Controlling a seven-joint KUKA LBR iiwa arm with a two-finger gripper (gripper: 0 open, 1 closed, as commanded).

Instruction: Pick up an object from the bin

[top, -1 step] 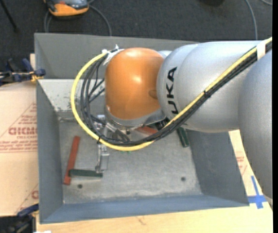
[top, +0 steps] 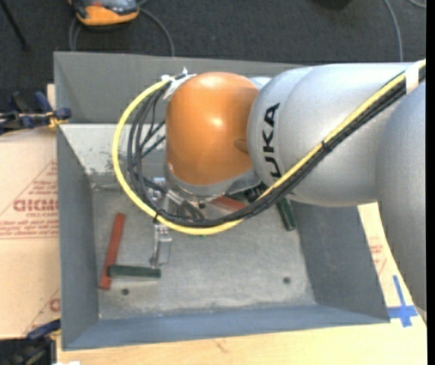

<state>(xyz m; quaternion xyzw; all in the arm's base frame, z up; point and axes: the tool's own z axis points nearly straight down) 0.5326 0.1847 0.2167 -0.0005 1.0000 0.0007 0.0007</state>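
Hanging low at lower left of the bin, the claw sits just beside the right end of a flat dark green bar that meets a red stick, seemingly placed to grasp it, though whether it is apart or together I cannot tell.

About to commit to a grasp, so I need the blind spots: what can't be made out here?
Camera view:
- gripper: contact with the dark green bar beside it cannot be judged from above.
- dark green piece: upper end hidden under the arm.
- red piece: mostly under the arm too; kind unclear.
- bin floor beneath the orange cover: hidden.
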